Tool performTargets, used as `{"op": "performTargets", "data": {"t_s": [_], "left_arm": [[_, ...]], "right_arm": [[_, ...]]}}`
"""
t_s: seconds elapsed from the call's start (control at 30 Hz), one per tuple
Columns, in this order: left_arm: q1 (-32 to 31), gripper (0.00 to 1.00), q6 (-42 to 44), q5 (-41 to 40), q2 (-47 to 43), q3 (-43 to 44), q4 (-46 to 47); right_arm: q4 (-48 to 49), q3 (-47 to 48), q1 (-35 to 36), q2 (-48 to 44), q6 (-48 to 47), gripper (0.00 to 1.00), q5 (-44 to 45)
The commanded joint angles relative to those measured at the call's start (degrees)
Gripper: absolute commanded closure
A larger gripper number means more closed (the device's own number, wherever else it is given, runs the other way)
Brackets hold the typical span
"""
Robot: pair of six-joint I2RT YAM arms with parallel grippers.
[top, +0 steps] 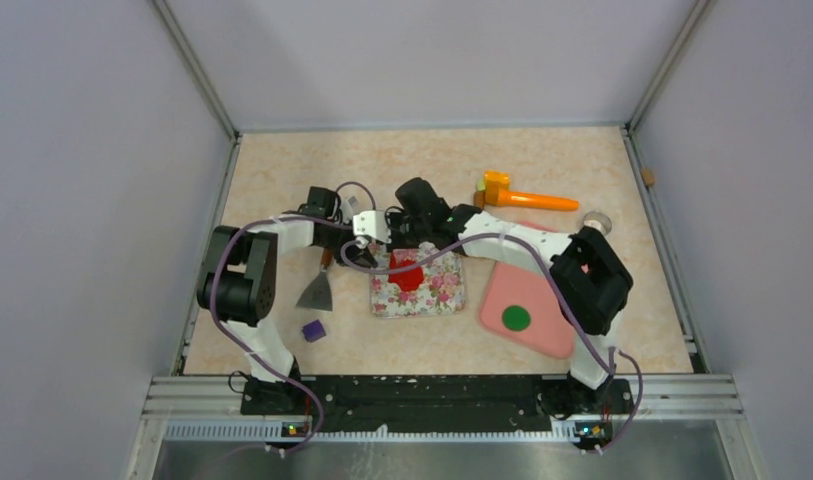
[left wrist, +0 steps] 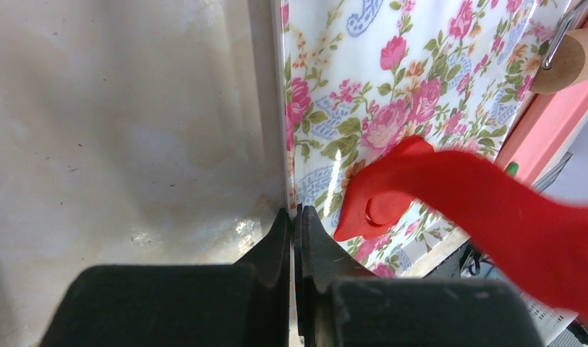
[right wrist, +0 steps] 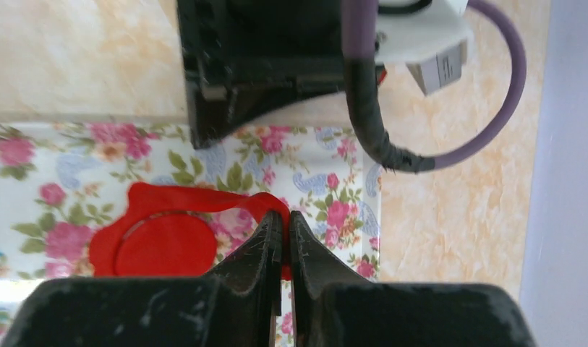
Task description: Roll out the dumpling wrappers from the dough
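1 flat round bright-red dumpling wrapper point(right wrist: 164, 249) inside ragged red strip point(right wrist: 204, 200)

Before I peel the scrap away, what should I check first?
1. Right gripper shut on the red leftover strip: ok.
2. Red wrapper disc lying flat on the floral mat: ok.
3. Disc cut free of the strip all round: cannot tell.
4. Left gripper shut at the mat's edge: ok.
5. Left gripper actually clamping the mat: cannot tell.
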Motion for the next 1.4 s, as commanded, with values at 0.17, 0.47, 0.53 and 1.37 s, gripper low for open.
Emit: {"op": "performTargets", "data": {"t_s": [0.17,0.47,0.53,1.37], "left_arm": [[0.13,1.0,1.36,-3.12,3.89,1.73,-2.0],[0.55,1.0,2.7,-2.58,4.92,4.22,-3.01],[0.55,1.0,2.92,-2.62,5.01,4.25,-3.01],[0.55,1.0,2.91,-0.3,3.06,1.94,-1.28]], "right_arm": [[-1.82,2.88,5.36,-10.11,6.33,0.96,-7.76],[-8.34,-0.97,6.08,-23.09,8.36,0.96,-3.85],[-9.53,-1.29,6.07,-25.18,8.07,0.96,-0.84],[5.72,-4.82,-4.11,-13.85,6.65,0.97,9.3]]}}
